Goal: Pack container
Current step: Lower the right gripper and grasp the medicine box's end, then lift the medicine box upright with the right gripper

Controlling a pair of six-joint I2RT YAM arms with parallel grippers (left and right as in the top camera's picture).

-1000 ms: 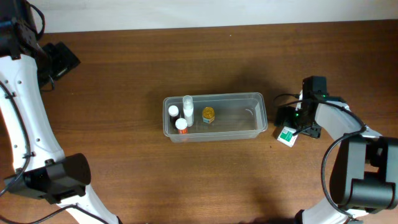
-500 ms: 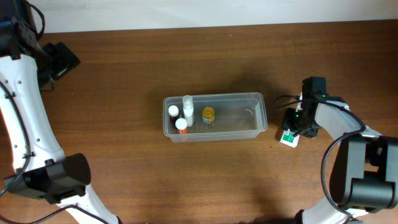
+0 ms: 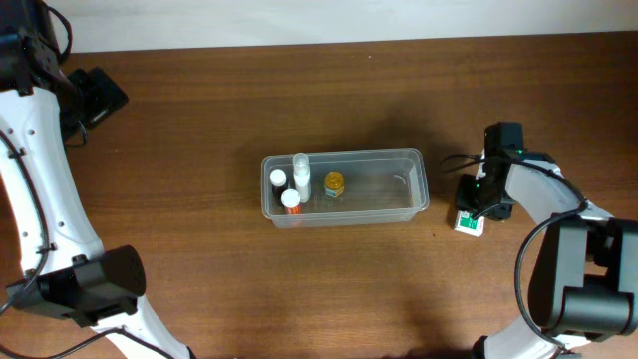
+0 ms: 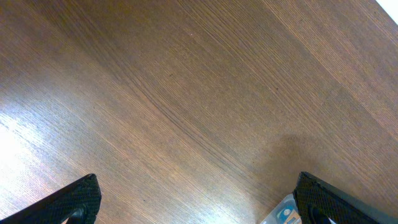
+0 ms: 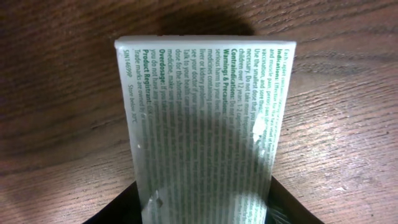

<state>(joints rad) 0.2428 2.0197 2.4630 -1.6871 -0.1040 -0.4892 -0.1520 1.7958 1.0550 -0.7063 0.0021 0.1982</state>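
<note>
- The container [image 3: 384, 187] lies at the middle of the table [image 3: 199, 279], long side running left to right. It is a shallow rectangular tub of clear, slightly cloudy plastic with rounded corners and a thin raised rim, and the wood shows through its floor.
- Four small items stand grouped at its left end: a white-capped bottle [image 3: 277, 179], a white-capped orange bottle [image 3: 290, 199] just beside it, a slim clear bottle [image 3: 301, 172] and a squat amber jar [image 3: 334, 182]. The right half of the tub is bare.
- The table is dark brown wood with fine, straight grain and a soft sheen where the light falls on it.
- A carton box [image 3: 467, 222] sits on the wood to the right of the tub, apart from it. It is a flat white cardboard box with green on it; the right wrist view shows one face covered in small green print, with slight dents in the card.
- The right gripper [image 3: 471, 207] is down on this box — its dark fingers [image 5: 121, 210] press against both long sides, grasping it.
- The left gripper [image 3: 105, 97] is at the far left corner, well apart from the tub; its black fingers [image 4: 78, 199] are spread wide over bare wood, holding nothing.
</note>
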